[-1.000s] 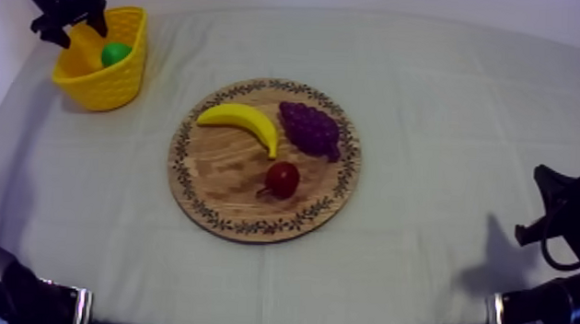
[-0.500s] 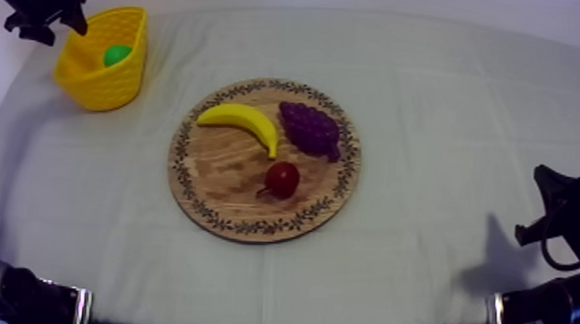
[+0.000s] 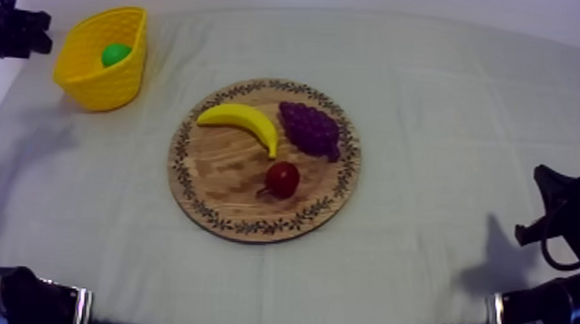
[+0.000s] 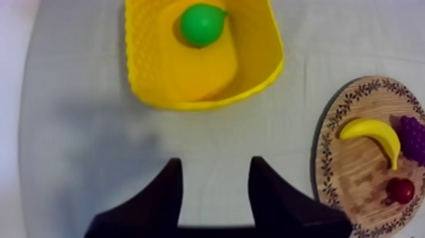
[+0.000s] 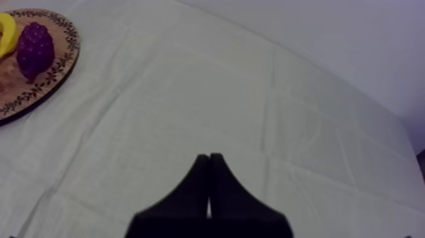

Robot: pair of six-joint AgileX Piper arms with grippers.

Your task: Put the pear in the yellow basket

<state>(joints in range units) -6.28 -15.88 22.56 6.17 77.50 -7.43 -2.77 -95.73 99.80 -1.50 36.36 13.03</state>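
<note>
The pear (image 4: 201, 24) lies in the yellow basket (image 4: 142, 63), off the wooden board (image 4: 354, 183), where banana (image 4: 373, 134), grapes (image 4: 414, 136) and small red fruit (image 4: 401, 190) remain; the task looks complete. My left gripper (image 4: 214, 166) hangs empty, fingers apart, just outside the basket. My right gripper (image 5: 209, 158) rests with fingers together. A second ago my left gripper stood over the basket's rim; now it sits clear of it.

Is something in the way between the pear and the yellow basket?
No, nothing visible is. The pear lies inside the yellow basket, so it is where it has to go. The left end effector is open, holds nothing and sits apart from the basket.
</note>
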